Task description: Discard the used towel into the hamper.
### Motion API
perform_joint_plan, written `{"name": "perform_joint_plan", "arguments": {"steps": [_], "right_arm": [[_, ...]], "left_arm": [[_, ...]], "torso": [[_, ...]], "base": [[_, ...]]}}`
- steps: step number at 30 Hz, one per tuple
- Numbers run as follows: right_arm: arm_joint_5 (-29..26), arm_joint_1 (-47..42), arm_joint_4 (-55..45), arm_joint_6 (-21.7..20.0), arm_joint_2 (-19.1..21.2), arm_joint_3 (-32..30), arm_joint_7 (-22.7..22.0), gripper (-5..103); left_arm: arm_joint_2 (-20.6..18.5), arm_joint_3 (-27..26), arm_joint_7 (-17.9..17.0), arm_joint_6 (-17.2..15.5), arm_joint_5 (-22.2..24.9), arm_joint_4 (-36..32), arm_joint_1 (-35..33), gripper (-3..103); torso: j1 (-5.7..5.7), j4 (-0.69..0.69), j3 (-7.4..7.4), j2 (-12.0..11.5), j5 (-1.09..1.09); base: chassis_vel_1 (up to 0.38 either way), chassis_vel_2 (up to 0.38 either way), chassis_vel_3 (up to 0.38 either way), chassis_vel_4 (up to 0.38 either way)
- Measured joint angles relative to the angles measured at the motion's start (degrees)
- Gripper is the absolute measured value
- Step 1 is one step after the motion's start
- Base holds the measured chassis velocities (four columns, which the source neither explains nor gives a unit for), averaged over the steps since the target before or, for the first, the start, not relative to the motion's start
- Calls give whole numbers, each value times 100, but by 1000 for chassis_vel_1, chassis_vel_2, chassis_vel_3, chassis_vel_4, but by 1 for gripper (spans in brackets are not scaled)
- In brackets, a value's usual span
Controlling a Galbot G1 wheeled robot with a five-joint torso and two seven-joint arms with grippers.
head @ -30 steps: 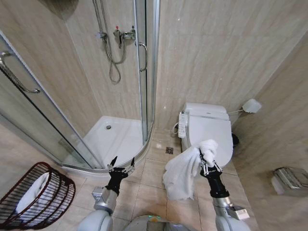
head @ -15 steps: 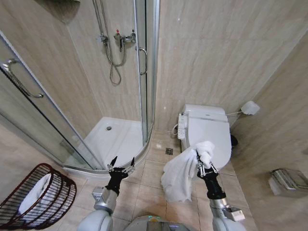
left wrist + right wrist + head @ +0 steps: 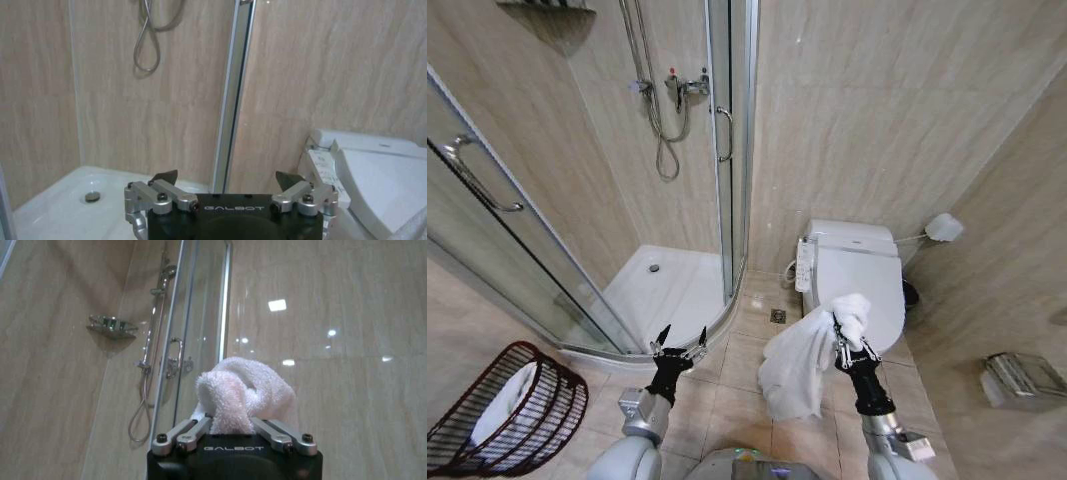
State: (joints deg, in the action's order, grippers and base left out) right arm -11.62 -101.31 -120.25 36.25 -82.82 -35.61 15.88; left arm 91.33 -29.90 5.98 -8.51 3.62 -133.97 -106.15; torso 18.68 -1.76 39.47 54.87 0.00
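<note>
Gripping a white towel [image 3: 802, 365] in closed fingers, the right gripper [image 3: 840, 340] stands raised in front of the toilet [image 3: 859, 280] in the head view, the cloth bunched above the fingers and hanging in one long fold to the gripper's left, over the tiled floor [image 3: 727, 385]. One dark-red wire hamper [image 3: 512, 410] sits on the floor at the robot's far left, well apart from the towel, with a second white cloth [image 3: 502, 400] already lying inside it. Between hamper and towel the left gripper [image 3: 679, 340] points forward with its two fingers spread wide and nothing between them. Behind it curve the glass shower enclosure [image 3: 577, 290] and its white tray [image 3: 672, 290]. One white box with a cord is fixed to the wall beside the toilet, and one metal holder [image 3: 1017, 378] is fixed low on the right wall.

Seen from the left wrist, the left gripper [image 3: 227, 177] shows both dark fingertips [image 3: 163, 176] held far apart and empty, before the shower's metal frame [image 3: 230, 95], the hose [image 3: 143, 45], a drain [image 3: 93, 197] in the tray and one edge of the toilet [image 3: 373, 170].

Seen from the right wrist, the right gripper [image 3: 231, 427] has its fingers pressed against a thick knot of towel [image 3: 243, 392], with the shower rail [image 3: 157, 335] and one corner shelf [image 3: 112, 325] on the wall beyond.
</note>
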Motion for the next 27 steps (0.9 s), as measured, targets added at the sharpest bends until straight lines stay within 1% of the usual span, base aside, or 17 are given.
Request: {"name": "perform_joint_plan", "arguments": {"steps": [4,5,14,15,19,24,27], "right_arm": [[10,-6,-10,8,3,4,0,12],[10,-6,-10,8,3,4,0,12],[-29,-49,-53,25,46,-21,-2,12],[-29,-49,-53,25,46,-21,-2,12],[-40,-32,-56,30,43,-7,-1,12],[-38,-31,-73,30,41,18,-1,12],[-27,-41,-69,32,40,22,-1,12]], "left_arm": [[0,0,0,0,0,0,0,99],[0,0,0,0,0,0,0,99],[0,0,0,0,0,0,0,99],[0,0,0,0,0,0,0,99],[0,0,0,0,0,0,0,99],[0,0,0,0,0,0,0,99],[0,0,0,0,0,0,0,99]], "torso": [[63,0,82,146,0],[63,0,82,146,0],[180,0,228,408,0],[180,0,228,408,0],[244,0,312,556,0],[293,0,371,665,0],[346,0,424,772,0]], "base": [[0,0,0,0],[0,0,0,0],[0,0,0,0],[0,0,0,0],[0,0,0,0],[0,0,0,0],[0,0,0,0]]}}
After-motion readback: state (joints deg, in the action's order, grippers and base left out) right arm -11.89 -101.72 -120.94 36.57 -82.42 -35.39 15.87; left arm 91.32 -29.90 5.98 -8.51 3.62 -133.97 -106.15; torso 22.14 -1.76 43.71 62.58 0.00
